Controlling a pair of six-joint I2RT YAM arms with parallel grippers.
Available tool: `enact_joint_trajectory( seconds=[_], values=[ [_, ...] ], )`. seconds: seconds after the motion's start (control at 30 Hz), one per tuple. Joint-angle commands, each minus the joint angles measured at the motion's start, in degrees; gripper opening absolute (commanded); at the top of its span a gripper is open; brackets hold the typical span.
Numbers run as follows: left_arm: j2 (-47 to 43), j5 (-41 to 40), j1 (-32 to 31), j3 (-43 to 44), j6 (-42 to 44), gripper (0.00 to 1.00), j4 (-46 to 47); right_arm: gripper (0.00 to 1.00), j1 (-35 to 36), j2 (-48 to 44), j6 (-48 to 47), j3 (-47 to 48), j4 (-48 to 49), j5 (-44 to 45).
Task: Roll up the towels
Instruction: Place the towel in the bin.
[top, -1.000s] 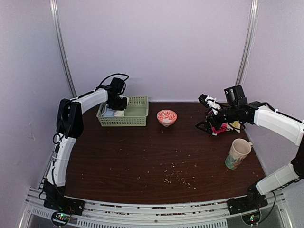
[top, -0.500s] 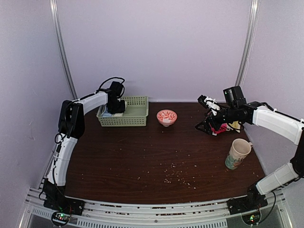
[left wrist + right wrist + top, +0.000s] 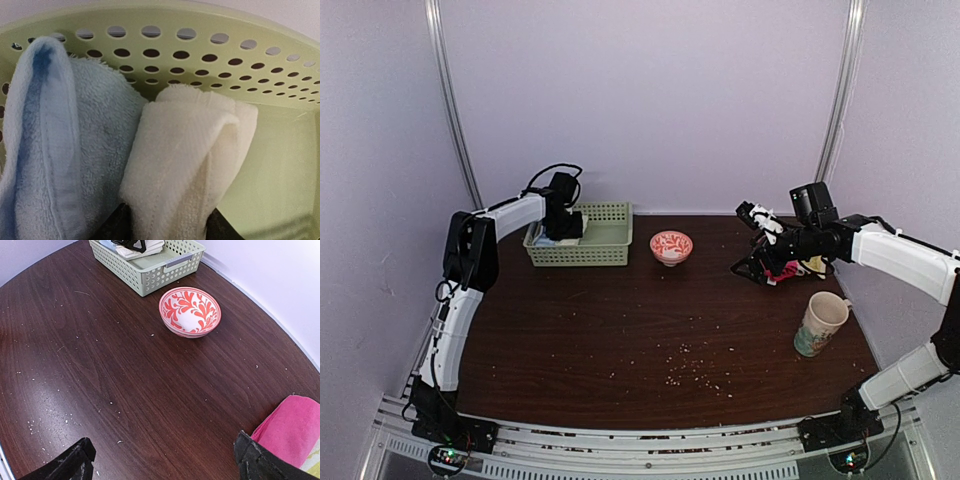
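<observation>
**Student:** Panel A, the left wrist view. How do the jaws stand?

**Tutor:** The left gripper (image 3: 167,225) has its two dark fingertips (image 3: 116,224) low in the frame, one on each side of the off-white towel (image 3: 185,160). The jaws are apart with that towel between them. The tips are cut off by the frame edge, so whether they press on it cannot be told.

**Student:** And where are the towels?

**Tutor:** Both lie bunched in the green basket (image 3: 200,55). The pale blue towel (image 3: 60,150) is on the left, touching the off-white one, and the perforated wall rises just behind them. From the top external view the left wrist covers most of both.

**Student:** Panel B, the right wrist view?

**Tutor:** The right gripper (image 3: 162,462) has its jaws spread wide with nothing between them, only bare table (image 3: 620,330) below. A pink cloth (image 3: 287,427) lies just beside its right finger. Farther out sits the red-patterned bowl (image 3: 190,311), with the basket beyond it.

**Student:** Anything else on the surface?

**Tutor:** A mug (image 3: 820,323) stands upright near the right edge, and pale crumbs (image 3: 688,365) are scattered across the middle, well apart from the basket.
</observation>
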Motion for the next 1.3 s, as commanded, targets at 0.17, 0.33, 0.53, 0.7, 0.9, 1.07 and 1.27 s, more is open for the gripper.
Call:
enact_joint_trajectory(
  seconds=[0.17,0.33,0.53,0.7,0.9,1.07,1.27],
  values=[
    [-0.5,-0.4,0.8,0.7,4.4,0.53,1.0,1.0,-0.2,-0.4,-0.3,-0.6,0.1,-0.5],
    [-0.5,1.7,0.7,0.8,4.5,0.57,2.0,1.0,-0.2,-0.9,-0.4,-0.8,0.1,-0.4],
    [-3.8,1.6,0.5,-0.6,4.7,0.58,2.4,1.0,-0.2,-1.0,-0.5,-1.0,0.1,-0.5],
    [-5.8,1.7,0.5,-1.6,5.2,0.59,2.5,1.0,-0.2,-0.4,-0.6,-0.7,-0.1,-0.8],
    [-6.3,1.9,0.5,-2.5,5.8,0.6,2.5,1.0,-0.2,-0.3,-0.7,-0.6,-0.2,-0.9],
    [-6.6,2.0,0.4,-2.9,6.1,0.61,2.5,1.0,-0.2,-0.6,-0.8,-0.7,-0.2,-0.7],
    [-9.6,0.1,-0.8,-2.9,7.7,0.62,2.7,1.0,-0.2,-0.6,-0.4,-0.6,-0.2,-0.7]
  ],
)
